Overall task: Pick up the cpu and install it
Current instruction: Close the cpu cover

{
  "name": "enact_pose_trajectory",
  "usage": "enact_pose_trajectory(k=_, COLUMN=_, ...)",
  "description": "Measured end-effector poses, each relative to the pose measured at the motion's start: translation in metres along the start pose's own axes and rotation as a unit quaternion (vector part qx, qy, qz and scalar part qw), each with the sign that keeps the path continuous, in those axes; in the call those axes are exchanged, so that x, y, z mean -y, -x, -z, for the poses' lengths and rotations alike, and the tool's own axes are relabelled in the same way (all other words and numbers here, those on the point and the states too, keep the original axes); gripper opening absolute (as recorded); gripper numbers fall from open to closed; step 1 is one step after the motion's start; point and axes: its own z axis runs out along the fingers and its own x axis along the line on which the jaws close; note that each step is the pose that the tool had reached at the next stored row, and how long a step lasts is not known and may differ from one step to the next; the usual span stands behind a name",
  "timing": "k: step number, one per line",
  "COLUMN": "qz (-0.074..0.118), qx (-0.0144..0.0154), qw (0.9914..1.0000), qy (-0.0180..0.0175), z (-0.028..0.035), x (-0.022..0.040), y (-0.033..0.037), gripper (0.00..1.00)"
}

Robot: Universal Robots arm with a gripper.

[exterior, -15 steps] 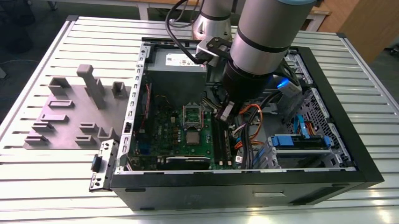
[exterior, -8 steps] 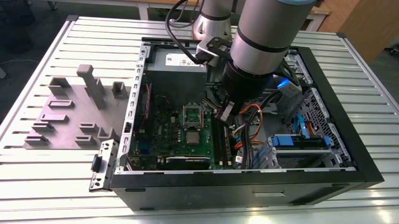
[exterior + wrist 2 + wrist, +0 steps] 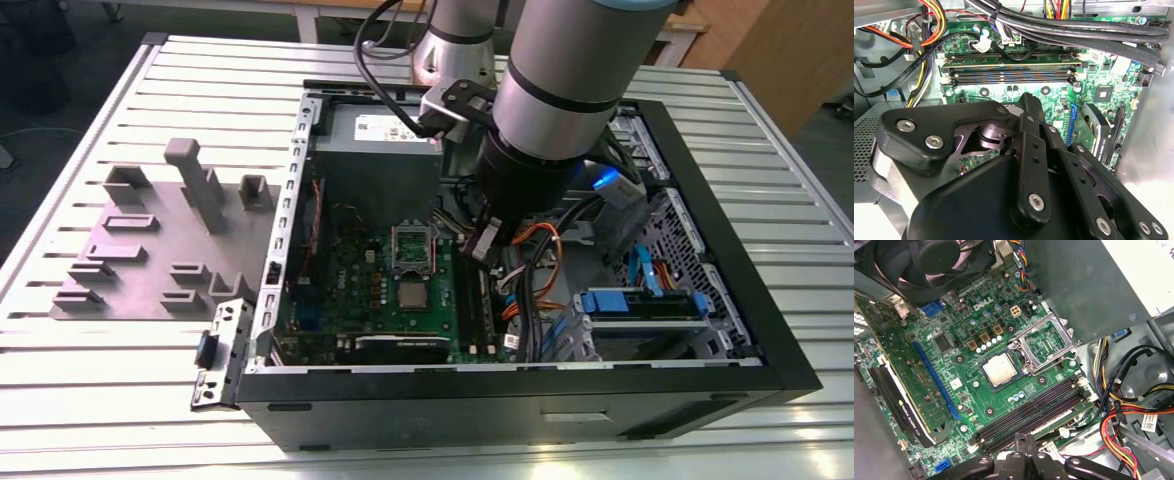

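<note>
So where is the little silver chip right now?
The chip lies flat on the green board, right next to the open metal frame, in the first wrist view. In the exterior view it sits just below that frame, inside the computer case.

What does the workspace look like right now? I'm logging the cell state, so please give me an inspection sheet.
Surface: ribbed metal table, open computer case on it.
Job's things: cpu lies flat on the green motherboard; socket frame hinged open beside it.
Clutter: grey fixture block at the exterior view's left.
Grippers: gripper above the motherboard, holding nothing seen.
Cables: bundle beside the memory slots.
Surroundings: floor, wooden furniture.
</note>
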Motion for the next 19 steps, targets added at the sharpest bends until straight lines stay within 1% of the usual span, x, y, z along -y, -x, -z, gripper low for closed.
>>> enact_pose_trajectory(k=8, qz=0.004, qx=-0.0002, qw=0.99999, qy=-0.0001, z=0.0, x=0.0, y=0.0, gripper=0.11)
enact_pose_trajectory(k=19, qz=0.004, qx=-0.0002, qw=0.99999, qy=-0.0001, z=0.0, x=0.0, y=0.0, gripper=0.11)
